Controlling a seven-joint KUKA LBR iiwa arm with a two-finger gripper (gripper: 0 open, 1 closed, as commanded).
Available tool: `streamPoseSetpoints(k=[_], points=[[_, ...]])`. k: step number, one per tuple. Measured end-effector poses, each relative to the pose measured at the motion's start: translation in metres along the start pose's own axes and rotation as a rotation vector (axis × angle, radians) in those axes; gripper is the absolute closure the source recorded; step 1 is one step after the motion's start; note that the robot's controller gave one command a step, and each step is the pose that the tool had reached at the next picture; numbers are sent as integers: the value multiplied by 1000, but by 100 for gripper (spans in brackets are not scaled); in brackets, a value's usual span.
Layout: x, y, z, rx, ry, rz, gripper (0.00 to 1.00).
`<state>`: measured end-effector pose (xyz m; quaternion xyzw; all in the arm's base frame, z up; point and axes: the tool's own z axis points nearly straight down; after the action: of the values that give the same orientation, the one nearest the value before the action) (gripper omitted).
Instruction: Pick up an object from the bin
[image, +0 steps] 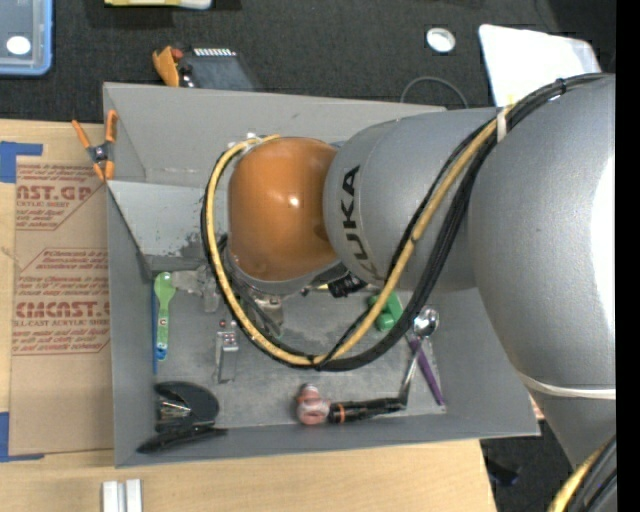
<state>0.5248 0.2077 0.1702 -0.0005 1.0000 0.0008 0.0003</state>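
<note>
End effector (262, 308) low in grey metal bin (140, 215); its opening cannot be told. Small silvery metal piece (227, 352) lies just beside it. Risk: hanging yellow-and-black cable loop (300, 354) may snag green plastic piece (386, 310).

1. Lit brightly and evenly from overhead.
2. Shining softly in one small spot on the orange cover (290, 200).
3. Glaring white along the grey arm (540, 200) at the right edge.
4. Shadowed softly beneath the arm, across the middle of the bin (262, 392) floor.
</note>
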Motion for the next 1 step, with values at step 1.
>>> streamPoseSetpoints(k=[1], points=[[20, 28, 76, -1, -3, -414, 0]])
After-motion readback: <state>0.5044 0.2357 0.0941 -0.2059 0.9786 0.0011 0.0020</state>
